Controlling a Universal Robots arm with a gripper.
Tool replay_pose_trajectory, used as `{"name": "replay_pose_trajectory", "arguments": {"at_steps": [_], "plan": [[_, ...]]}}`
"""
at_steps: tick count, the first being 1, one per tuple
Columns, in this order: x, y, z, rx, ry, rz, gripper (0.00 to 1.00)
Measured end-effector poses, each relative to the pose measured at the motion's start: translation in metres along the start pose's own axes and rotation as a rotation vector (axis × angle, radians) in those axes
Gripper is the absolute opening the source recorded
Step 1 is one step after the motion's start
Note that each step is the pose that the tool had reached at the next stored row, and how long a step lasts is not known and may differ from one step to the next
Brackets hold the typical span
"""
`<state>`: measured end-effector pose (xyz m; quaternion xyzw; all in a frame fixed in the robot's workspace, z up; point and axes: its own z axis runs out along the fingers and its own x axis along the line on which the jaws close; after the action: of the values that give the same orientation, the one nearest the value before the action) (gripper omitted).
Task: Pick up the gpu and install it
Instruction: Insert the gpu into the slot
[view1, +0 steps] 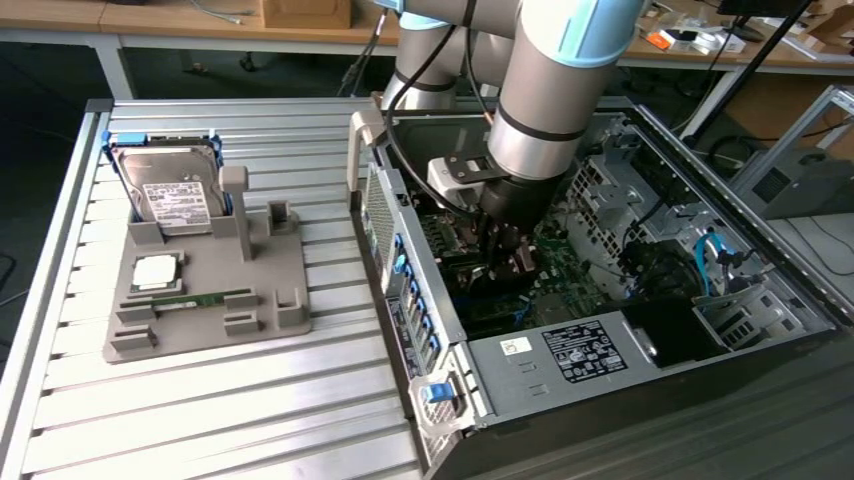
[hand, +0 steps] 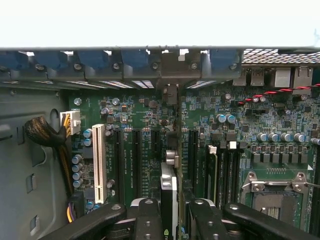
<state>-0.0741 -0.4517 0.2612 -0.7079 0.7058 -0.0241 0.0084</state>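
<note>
The gpu (hand: 169, 192) stood on edge inside the open computer case (view1: 561, 350), seen edge-on in the wrist view, directly above the green motherboard (hand: 150, 150) and in line with one of its dark expansion slots. Its far end reached toward the rear bracket row (hand: 170, 67) of the case. The fingers (hand: 150, 217) were clamped on the gpu, one on each side of the card, and the gripper (view1: 514, 255) sat low in the case under the single grey arm (view1: 547, 90). One white slot (hand: 99, 162) lay further along the board, well apart from the card.

Outside the case, toward the exterior view's left, one grey parts holder (view1: 200, 300) rested on the slatted tabletop (view1: 227, 420). It carried one hard drive (view1: 174, 195) with a white label, one processor chip (view1: 156, 270) and one green memory stick (view1: 200, 298).
</note>
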Motion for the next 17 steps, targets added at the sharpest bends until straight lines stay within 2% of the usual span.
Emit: {"name": "replay_pose_trajectory", "arguments": {"at_steps": [5,8,11,17], "plan": [[0.0,-0.0001,-0.0018,0.0001,-0.0016,0.0,0.27],[-0.0001,-0.0001,-0.003,0.0,-0.0058,0.0,0.27],[-0.0001,-0.0001,-0.003,-0.0001,-0.0075,0.0,0.27],[-0.0004,-0.0001,-0.0027,-0.0001,-0.0074,0.001,0.27]]}}
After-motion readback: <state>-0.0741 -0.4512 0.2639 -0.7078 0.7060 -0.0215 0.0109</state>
